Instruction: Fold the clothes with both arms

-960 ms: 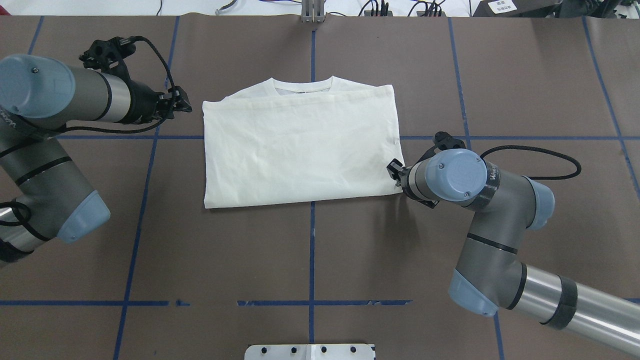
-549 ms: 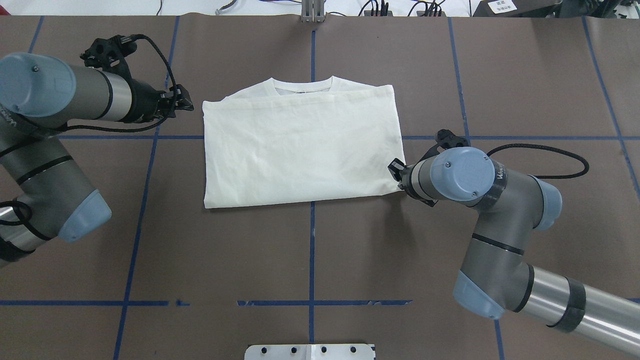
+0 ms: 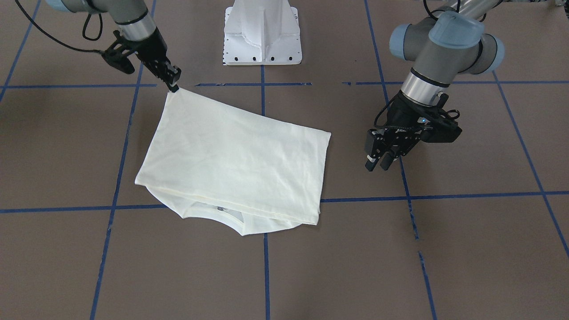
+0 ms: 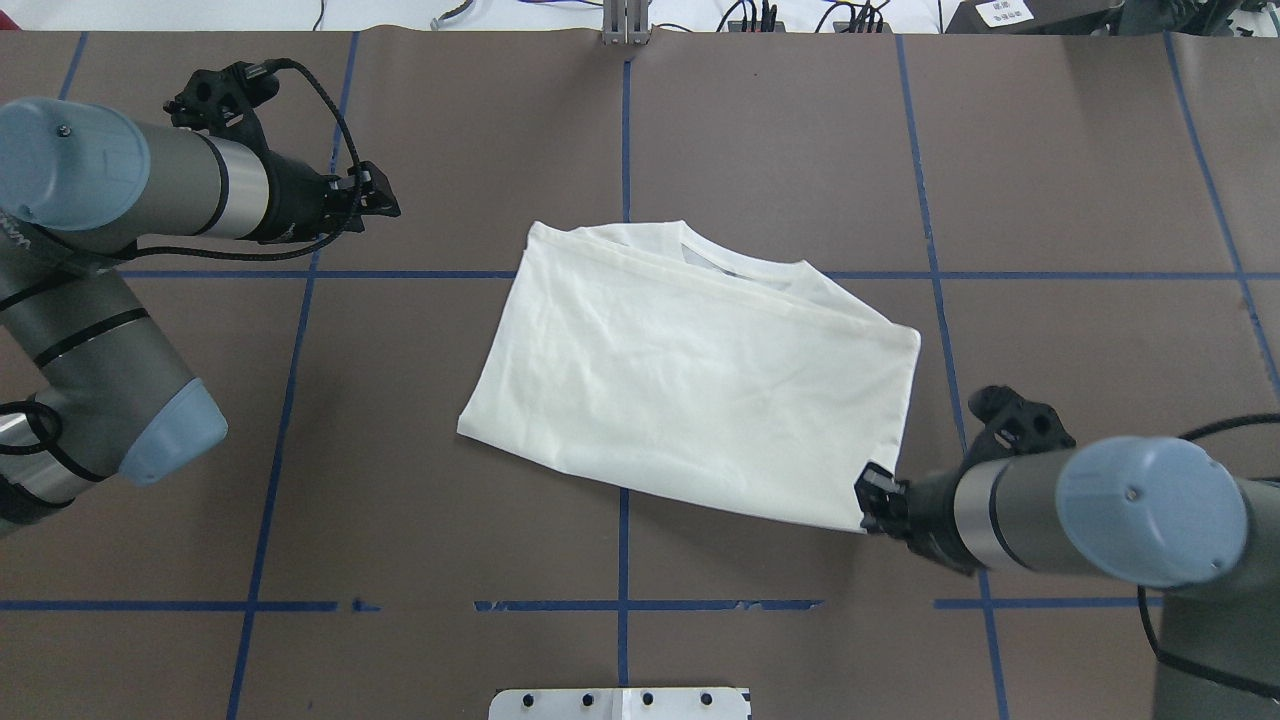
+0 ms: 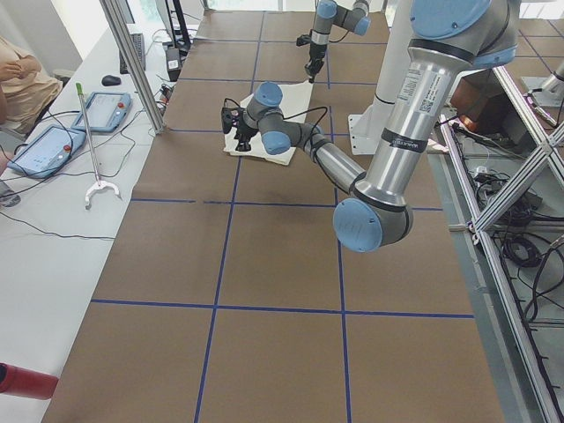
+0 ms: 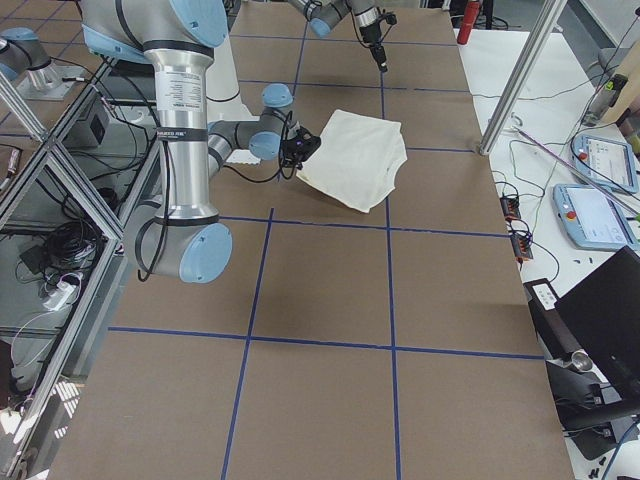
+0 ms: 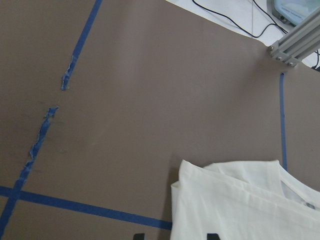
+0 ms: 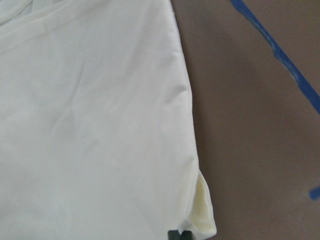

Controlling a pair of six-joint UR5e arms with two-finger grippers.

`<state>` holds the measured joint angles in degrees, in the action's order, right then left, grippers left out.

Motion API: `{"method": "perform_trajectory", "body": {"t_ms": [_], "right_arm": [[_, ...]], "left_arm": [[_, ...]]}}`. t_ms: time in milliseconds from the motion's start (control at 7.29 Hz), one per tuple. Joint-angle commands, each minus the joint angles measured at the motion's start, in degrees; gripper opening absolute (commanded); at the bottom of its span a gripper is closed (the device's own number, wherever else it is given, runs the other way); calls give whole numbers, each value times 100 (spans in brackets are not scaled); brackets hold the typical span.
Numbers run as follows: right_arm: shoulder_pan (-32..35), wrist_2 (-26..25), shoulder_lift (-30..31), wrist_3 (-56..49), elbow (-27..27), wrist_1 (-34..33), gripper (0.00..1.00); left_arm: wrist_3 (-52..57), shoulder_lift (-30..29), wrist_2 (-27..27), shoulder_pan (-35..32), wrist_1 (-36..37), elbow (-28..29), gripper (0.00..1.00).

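The right gripper (image 4: 866, 500), clamped on the near corner of the T-shirt (image 4: 690, 380), has dragged it toward the robot and skewed it off the blue tape lines (image 4: 620, 150). I judge that a repositioning, not a fold. The cloth is soft, creased and cream, a folded rectangle on the table (image 4: 1050, 180). Beyond, the left gripper (image 4: 385, 200) hangs parted, apparently empty.
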<state>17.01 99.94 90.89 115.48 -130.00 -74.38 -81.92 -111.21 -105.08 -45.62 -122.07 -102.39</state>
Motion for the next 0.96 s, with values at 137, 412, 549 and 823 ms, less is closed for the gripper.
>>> {"method": "perform_trajectory", "body": {"t_ms": [137, 412, 549, 823], "right_arm": [[-1679, 334, 482, 229, -562, -6, 99], [-1807, -35, 483, 238, -509, -7, 100], [-1415, -80, 439, 230, -561, -7, 100], [-406, -28, 256, 195, -527, 11, 100]], "left_arm": [[-218, -128, -644, 368, 16, -289, 54], [-1146, -181, -672, 938, 34, -334, 58], [-1568, -216, -672, 1132, 69, -326, 58], [-2360, -269, -637, 1685, 680, -238, 58]]}}
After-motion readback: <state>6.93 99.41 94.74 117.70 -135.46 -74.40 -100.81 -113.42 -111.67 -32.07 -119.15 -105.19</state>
